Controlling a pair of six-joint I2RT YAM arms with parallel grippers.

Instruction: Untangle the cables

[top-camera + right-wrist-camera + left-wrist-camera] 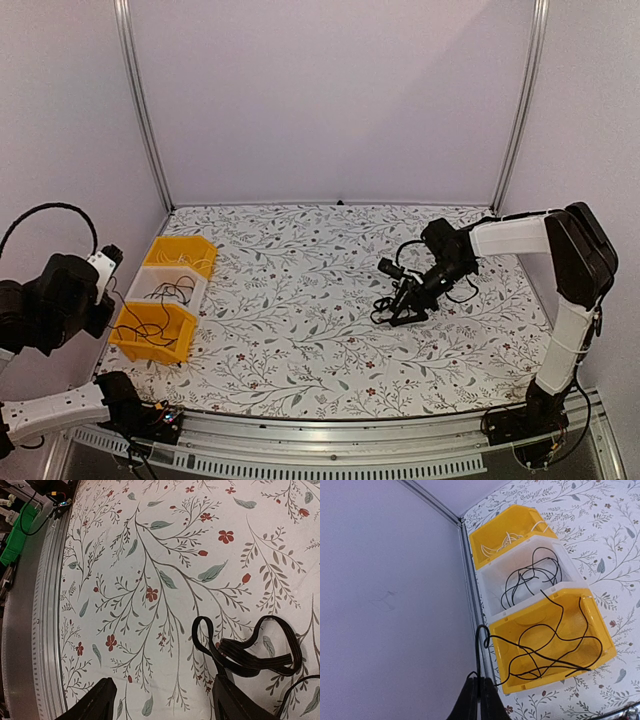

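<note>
Bins far L; cables centre-R.

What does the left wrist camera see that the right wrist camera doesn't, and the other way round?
Only the left wrist: three bins holding loose cables, and the left gripper shut on a black cable trailing from the nearest bin. Only the right wrist: a folded cable bundle lying ahead of the open right gripper, plus the metal table edge. Both: the flowered table surface.

Even bright light, soft shadows; wrist views slightly soft.
</note>
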